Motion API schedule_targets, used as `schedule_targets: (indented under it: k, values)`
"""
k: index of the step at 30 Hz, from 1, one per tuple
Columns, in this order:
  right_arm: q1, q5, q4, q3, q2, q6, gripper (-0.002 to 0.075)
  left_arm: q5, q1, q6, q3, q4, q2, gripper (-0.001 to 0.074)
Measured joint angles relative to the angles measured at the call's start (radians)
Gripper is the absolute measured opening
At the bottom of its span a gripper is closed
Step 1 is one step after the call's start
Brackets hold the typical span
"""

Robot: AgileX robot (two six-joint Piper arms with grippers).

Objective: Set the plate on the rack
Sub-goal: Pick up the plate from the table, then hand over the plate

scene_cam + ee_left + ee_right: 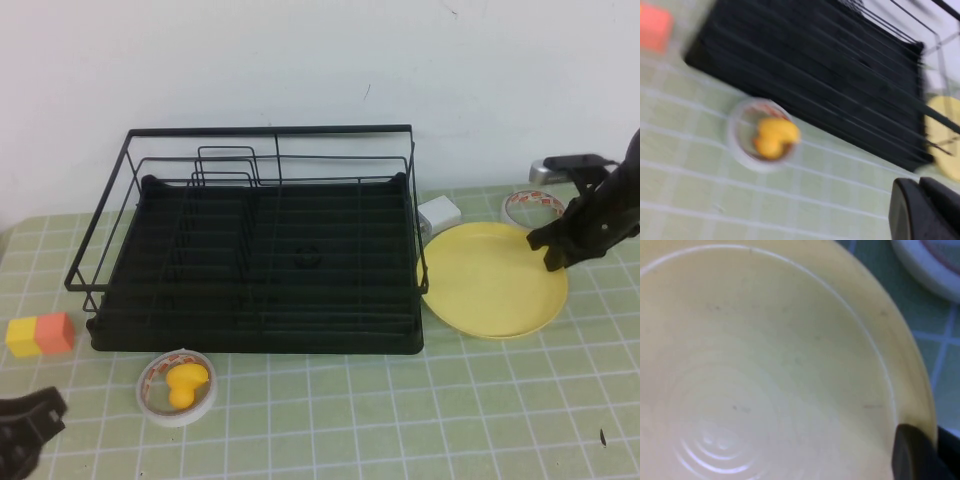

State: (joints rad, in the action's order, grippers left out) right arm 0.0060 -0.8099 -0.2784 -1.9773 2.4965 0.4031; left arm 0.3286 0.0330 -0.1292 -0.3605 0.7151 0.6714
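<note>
The pale-yellow plate (pixel 490 285) lies on the table just right of the black wire rack (pixel 270 131), its left rim near the rack's right side. My right gripper (pixel 553 252) is at the plate's right rim. In the right wrist view my right gripper (pixel 935 434) has one finger inside the plate (pixel 765 365) and one outside, shut on the rim. My left gripper (pixel 35 415) is raised above the table's front left, shut and empty. The left wrist view shows my left gripper (pixel 922 200), the rack (pixel 815 65) and an edge of the plate (pixel 946 135).
A white tape ring holding a yellow toy duck (pixel 178 388) lies in front of the rack. Orange and yellow blocks (pixel 40 335) sit at the left. A white box (pixel 439 213) and another tape ring (pixel 533 208) are behind the plate.
</note>
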Motion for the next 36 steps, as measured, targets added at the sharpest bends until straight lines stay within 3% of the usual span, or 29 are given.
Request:
schedule_targets:
  k: [6,12,15,19,21,25,31,36]
  values:
    - [0.0,-0.045,0.096,0.002,-0.14,0.0,0.0011,0.106,0.0,-0.127,0.0,0.303,0.0,-0.0001]
    - [-0.002,-0.111,0.122,0.002,-0.32,0.002,0.0011,0.234,0.0,-0.49,0.0,0.782,0.0,0.0021]
    - [-0.002,-0.147,0.083,0.002,-0.413,0.023,0.0011,0.273,0.0,-0.607,0.0,0.924,0.0,0.0134]
    - [0.0,-0.211,-0.115,0.002,-0.51,0.116,0.0011,0.28,0.0,-0.665,0.0,0.962,0.0,0.0405]
    - [0.025,-0.252,-0.217,0.002,-0.551,0.171,0.0011,0.272,0.0,-0.678,0.0,0.966,0.0,0.0497]
    - [0.135,-0.313,-0.288,0.002,-0.587,0.207,0.0011,0.243,0.0,-0.694,0.0,0.974,0.0,0.0564]
    - [0.379,-0.303,-0.301,0.01,-0.585,0.236,0.0011,0.236,0.0,-0.708,0.0,0.974,0.0,0.0577]
    - [0.527,-0.251,-0.305,0.01,-0.567,0.249,0.0011,0.236,0.0,-0.721,0.0,0.977,0.0,0.0578]
